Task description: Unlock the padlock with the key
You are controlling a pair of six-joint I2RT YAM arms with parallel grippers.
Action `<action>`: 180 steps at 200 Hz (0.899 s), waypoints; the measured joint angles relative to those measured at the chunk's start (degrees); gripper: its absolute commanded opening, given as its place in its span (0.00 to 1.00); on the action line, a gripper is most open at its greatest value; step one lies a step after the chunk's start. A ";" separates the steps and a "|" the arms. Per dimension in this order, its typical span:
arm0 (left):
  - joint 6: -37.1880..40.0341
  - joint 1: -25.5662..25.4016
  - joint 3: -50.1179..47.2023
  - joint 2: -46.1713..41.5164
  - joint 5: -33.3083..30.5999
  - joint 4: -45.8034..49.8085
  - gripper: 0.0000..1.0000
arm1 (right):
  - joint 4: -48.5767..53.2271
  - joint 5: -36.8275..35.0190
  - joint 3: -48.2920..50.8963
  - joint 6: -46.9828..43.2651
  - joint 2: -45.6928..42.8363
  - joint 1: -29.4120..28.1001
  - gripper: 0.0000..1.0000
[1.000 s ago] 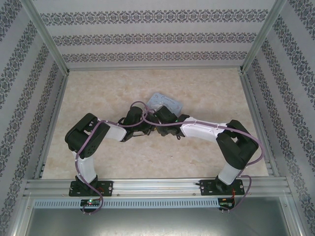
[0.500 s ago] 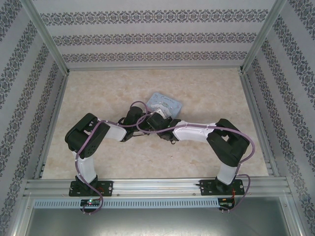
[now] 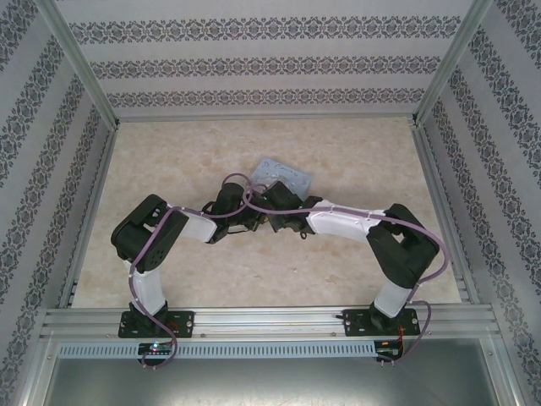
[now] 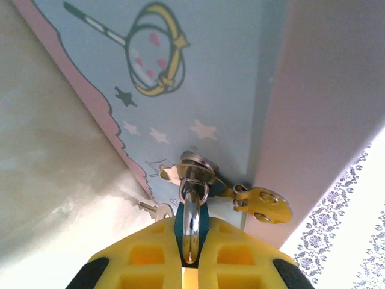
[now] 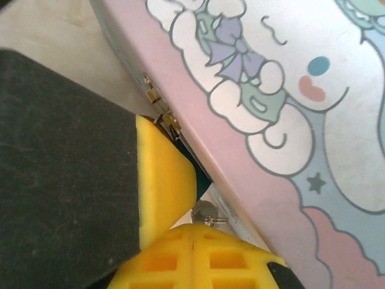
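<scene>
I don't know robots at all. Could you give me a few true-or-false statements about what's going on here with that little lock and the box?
1. The left claw is closed on the padlock. True.
2. The tin is plain grey. False: it is pale blue and pink, printed with cartoon figures and stars.
3. The padlock's shackle is hooked through the tin's clasp. True.
4. The right claw is wide open. False: its yellow fingers are shut together, right beside the tin's edge.
</scene>
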State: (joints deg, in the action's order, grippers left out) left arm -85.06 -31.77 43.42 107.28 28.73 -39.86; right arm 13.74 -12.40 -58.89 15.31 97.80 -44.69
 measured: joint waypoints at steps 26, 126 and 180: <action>-0.87 0.00 -0.02 -0.02 0.20 0.02 0.00 | -0.39 3.34 1.31 1.09 -3.63 0.72 0.32; -2.54 -0.04 0.20 -0.55 0.22 1.36 0.00 | -0.96 -2.62 3.91 -8.22 -5.88 -5.11 0.34; -3.50 0.09 1.05 -0.55 0.39 2.78 0.00 | -2.34 -9.31 5.90 -11.23 -1.57 -6.19 0.32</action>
State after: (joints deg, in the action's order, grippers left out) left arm -88.55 -31.68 44.47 106.74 29.12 -37.08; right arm 11.40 -21.71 -52.99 4.08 96.23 -50.87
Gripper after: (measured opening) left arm 0.083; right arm 0.322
